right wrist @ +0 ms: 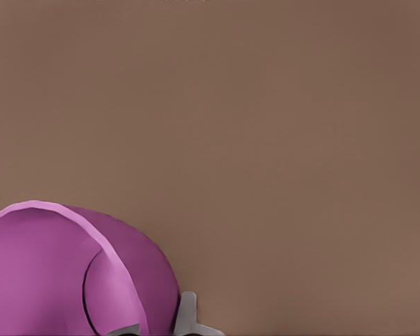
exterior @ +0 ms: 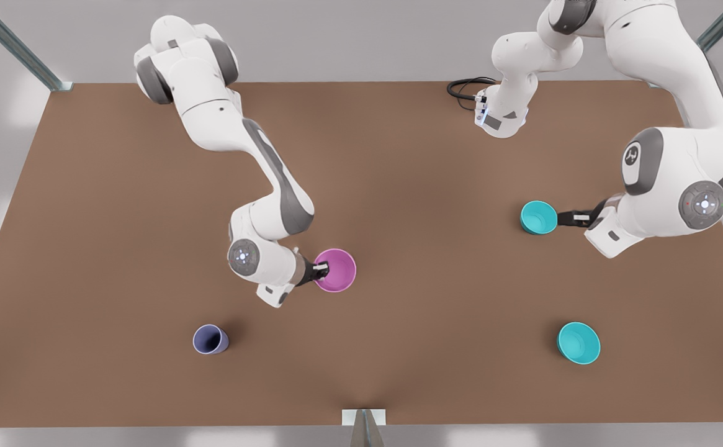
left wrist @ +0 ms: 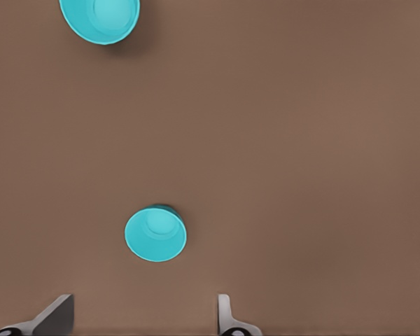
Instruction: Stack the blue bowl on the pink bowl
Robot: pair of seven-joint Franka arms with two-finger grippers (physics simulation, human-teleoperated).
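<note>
Front view, from its left:

- Lavender cup [exterior: 210, 339] sits alone near the counter's [exterior: 398, 155] front edge, clear of both arms.
- Right arm runs from the back of the counter, elbow bent, forearm low, wrist turned toward the front view's right.
- Right claw [exterior: 321, 269] is at the near rim of the pink bowl [exterior: 336, 270]. In the right wrist view one finger [right wrist: 187, 315] lies outside the bowl wall and the other inside, so the claw is clamped on the rim.
- Pink bowl is mid-counter, well apart from both teal bowls.
- The blue bowl [exterior: 538, 217] sits on the counter, right of centre.
- Left claw [exterior: 565, 218] reaches at it from the front view's right, forearm nearly level. In the left wrist view its fingers [left wrist: 56, 315] are spread apart, and the blue bowl [left wrist: 155, 234] lies ahead of them, not between them.
- Second teal bowl [exterior: 578, 343] is nearer the front edge, untouched.
</note>
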